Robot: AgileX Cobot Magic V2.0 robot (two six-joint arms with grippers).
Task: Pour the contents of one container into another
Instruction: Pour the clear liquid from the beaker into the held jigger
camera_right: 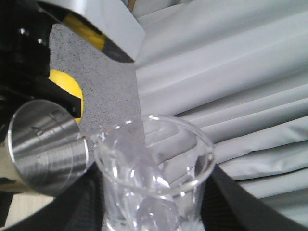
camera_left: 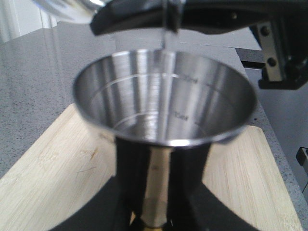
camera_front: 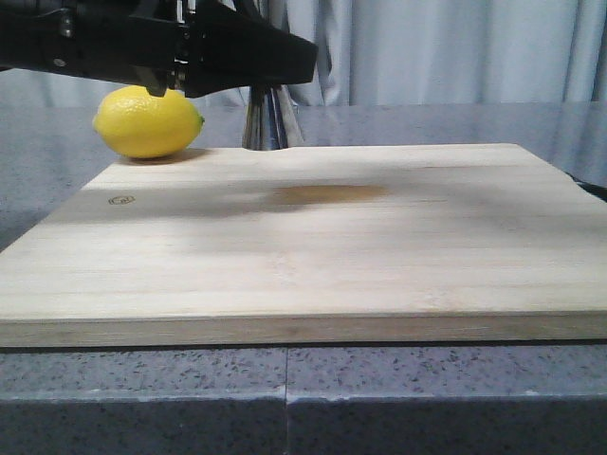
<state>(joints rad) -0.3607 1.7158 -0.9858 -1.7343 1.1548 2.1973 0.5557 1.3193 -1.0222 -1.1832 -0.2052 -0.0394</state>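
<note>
- Step in hand: the pour. In the left wrist view a thin clear stream drops from above into the jigger; the right wrist view shows the beaker tipped, its lip at the jigger's rim.
- Jigger: clamped at its narrow waist between the left gripper fingers, cup mouth up, held above the board. A little liquid appears to lie at the cup bottom.
- Beaker: gripped by the right gripper; its dark fingers flank the glass base on both sides. Jaws are closed onto the glass.
- Front view: only the left gripper shows, at upper left, near the lemon; the vessels are mostly hidden there.
- Next move, as judged: hold the tilt until the flow thins, then right the beaker while keeping the jigger level.
</note>
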